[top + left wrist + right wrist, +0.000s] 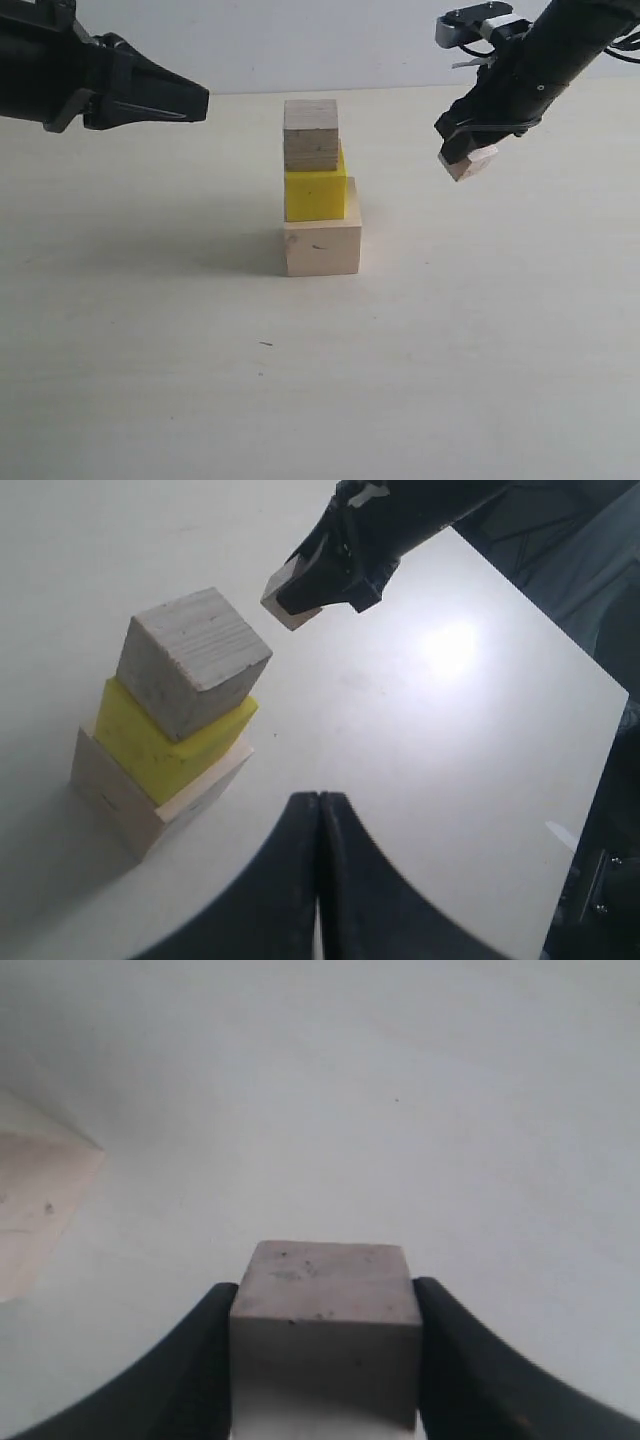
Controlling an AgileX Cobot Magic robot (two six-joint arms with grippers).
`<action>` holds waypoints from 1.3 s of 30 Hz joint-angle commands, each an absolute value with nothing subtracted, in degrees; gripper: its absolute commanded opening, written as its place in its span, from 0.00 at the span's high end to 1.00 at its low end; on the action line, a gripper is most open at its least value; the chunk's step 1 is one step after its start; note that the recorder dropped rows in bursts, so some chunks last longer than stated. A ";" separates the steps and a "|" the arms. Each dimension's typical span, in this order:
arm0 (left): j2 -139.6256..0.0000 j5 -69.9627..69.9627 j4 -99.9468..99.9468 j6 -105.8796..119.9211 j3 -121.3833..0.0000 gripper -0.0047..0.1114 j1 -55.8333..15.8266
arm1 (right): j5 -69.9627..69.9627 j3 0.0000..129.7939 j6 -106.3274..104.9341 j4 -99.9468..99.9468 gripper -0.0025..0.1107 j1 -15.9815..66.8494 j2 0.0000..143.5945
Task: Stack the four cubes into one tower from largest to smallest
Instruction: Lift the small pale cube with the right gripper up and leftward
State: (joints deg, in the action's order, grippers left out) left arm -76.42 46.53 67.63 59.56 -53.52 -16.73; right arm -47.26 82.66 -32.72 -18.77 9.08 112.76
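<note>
Your right gripper (468,160) clamps the smallest cube (325,1305) in the air, right of the tower (312,180): large wood cube (321,248) on the surface (150,350), yellow cube (315,195) on it, small wood cube (311,133) on top (none squarely aligned). Your left gripper (319,810) hangs closed and empty at the left.

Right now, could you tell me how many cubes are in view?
4. A large wood cube sits on the table, a yellow cube on it, a smaller wood cube on that, and the smallest cube is held in the right pincer.

Pale tabletop (150,380) under bright light, plain white wall (300,40) behind.
</note>
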 commanded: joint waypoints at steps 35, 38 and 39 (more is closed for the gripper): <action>-73.06 43.24 67.75 57.90 -53.36 0.96 -16.57 | -40.16 70.15 -71.32 -59.65 0.98 -0.35 99.76; -73.06 44.10 67.75 57.90 -53.36 0.96 -16.57 | -40.84 70.15 -79.98 -66.01 0.98 -0.35 100.91; -73.06 44.58 67.75 57.90 -53.36 0.96 -16.57 | -41.30 70.15 -83.38 -68.85 0.98 -0.35 101.46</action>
State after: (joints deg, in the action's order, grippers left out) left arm -73.43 43.17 67.41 58.04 -53.52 -16.73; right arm -40.70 70.49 -75.53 -62.30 -0.20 100.38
